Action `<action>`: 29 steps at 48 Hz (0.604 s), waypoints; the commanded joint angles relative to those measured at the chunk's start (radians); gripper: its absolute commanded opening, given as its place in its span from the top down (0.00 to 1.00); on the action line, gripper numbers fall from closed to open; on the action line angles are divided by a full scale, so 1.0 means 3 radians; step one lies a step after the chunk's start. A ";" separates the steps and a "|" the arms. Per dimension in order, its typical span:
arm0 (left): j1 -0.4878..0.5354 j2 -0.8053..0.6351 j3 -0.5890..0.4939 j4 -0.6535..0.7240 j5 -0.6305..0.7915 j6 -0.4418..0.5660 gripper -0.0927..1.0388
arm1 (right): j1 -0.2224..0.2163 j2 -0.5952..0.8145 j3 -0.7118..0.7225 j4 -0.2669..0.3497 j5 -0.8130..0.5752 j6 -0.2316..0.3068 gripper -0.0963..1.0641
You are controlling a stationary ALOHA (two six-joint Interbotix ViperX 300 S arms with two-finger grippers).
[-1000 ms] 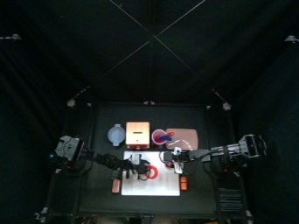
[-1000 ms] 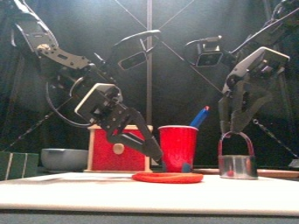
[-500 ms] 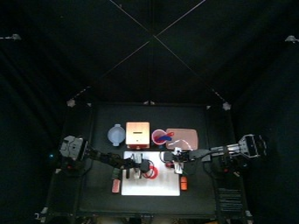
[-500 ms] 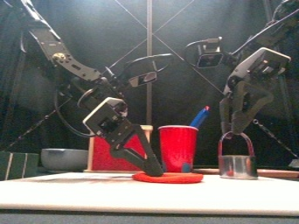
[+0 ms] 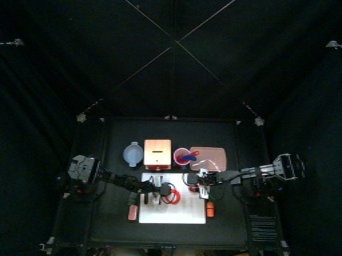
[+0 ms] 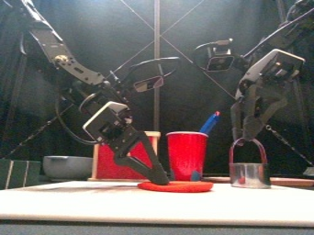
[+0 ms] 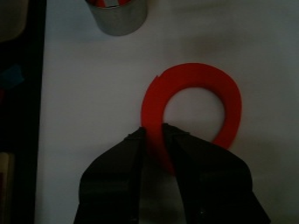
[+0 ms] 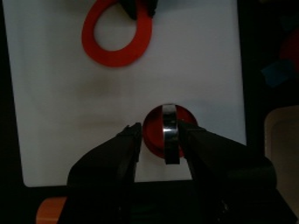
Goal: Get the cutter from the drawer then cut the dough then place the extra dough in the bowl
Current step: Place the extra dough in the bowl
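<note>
A red dough ring (image 6: 175, 186) lies flat on the white cutting board (image 5: 187, 214). My left gripper (image 6: 157, 176) is down at the ring's left side. In the left wrist view its jaws are shut on the ring's (image 7: 201, 94) edge. My right gripper (image 6: 245, 138) hangs over the board's right part, shut on the wire handle of the round metal cutter (image 6: 249, 174). The cutter stands on the board. The right wrist view shows red dough inside the cutter (image 8: 167, 154). The blue-grey bowl (image 5: 132, 153) sits at the back left.
The wooden box (image 5: 158, 152) with its red drawer front (image 6: 120, 158) stands behind the board. To its right, a red cup (image 6: 188, 154) with a blue knife stands by the pink tray (image 5: 214, 160). A small orange thing (image 5: 134, 212) lies by the board's right edge.
My left gripper has come down from above the board onto the dough ring and shut on its edge. The right gripper and cutter have stayed put.
</note>
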 commanded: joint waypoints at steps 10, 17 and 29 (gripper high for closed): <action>0.0005 -0.0164 0.0015 0.0194 -0.0312 0.0010 0.36 | -0.0005 -0.0056 -0.0031 0.0015 -0.0020 -0.0005 0.26; -0.0020 -0.0291 0.0000 0.0245 -0.0424 0.0020 0.36 | -0.0005 -0.0056 -0.0031 0.0020 -0.0020 -0.0005 0.26; -0.0077 -0.0772 0.0169 0.0470 -0.0920 0.0031 0.36 | -0.0005 -0.0061 -0.0031 0.0026 -0.0020 -0.0005 0.26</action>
